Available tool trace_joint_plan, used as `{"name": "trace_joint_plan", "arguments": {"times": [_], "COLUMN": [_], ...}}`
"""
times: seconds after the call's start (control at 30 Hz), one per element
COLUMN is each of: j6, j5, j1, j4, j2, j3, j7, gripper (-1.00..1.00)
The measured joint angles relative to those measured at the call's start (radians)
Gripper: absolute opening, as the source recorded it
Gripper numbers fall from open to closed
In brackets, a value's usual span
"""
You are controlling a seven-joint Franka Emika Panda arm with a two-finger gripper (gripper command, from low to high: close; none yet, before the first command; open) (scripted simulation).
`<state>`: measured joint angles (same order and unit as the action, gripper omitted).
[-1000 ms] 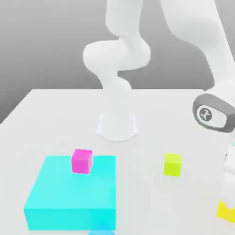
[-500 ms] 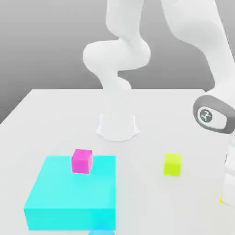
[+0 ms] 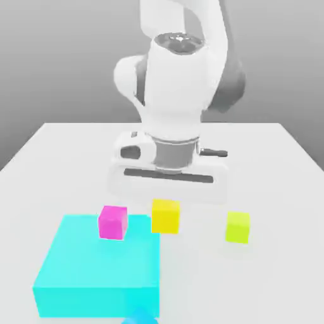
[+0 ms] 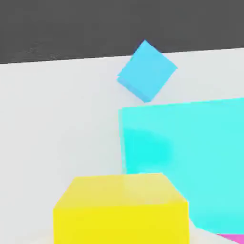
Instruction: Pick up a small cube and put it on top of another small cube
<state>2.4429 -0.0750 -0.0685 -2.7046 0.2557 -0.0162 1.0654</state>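
The small golden-yellow cube (image 3: 166, 216) hangs directly under the white hand, and my gripper (image 3: 166, 207) is shut on it. It sits just off the far right corner of the flat cyan block (image 3: 98, 266), between the magenta cube (image 3: 112, 222) and the lime cube (image 3: 238, 226). In the hand view the small cube (image 4: 121, 209) looms close, with the cyan block (image 4: 190, 157) beside it and a sliver of magenta cube (image 4: 231, 237) at the picture's edge.
The magenta cube stands on the cyan block's far edge. A light blue cube (image 3: 139, 319) (image 4: 147, 71) lies on the white table (image 3: 63, 164) at the block's near side. The arm's base is behind the hand.
The arm has swung from the exterior view's right edge to the middle. The yellow cube, which lay at the lower right, has travelled with the hand to beside the cyan block.
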Motion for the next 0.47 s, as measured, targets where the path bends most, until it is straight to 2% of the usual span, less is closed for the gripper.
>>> {"name": "trace_joint_plan", "arguments": {"times": [0.17, 0.33, 0.37, 0.47], "j6": [-0.047, 0.13, 0.162, 0.162], "j5": [0.024, 0.031, 0.031, 0.031], "j1": [-0.133, -0.153, -0.153, -0.153], "j4": [-0.112, -0.166, -0.172, -0.172], "j2": [0.165, 0.043, 0.018, 0.018], "j3": [-0.058, -0.07, -0.071, -0.071], "j7": [0.153, 0.172, 0.172, 0.172], "gripper": [-1.0, -1.0, 1.0, 1.0]}}
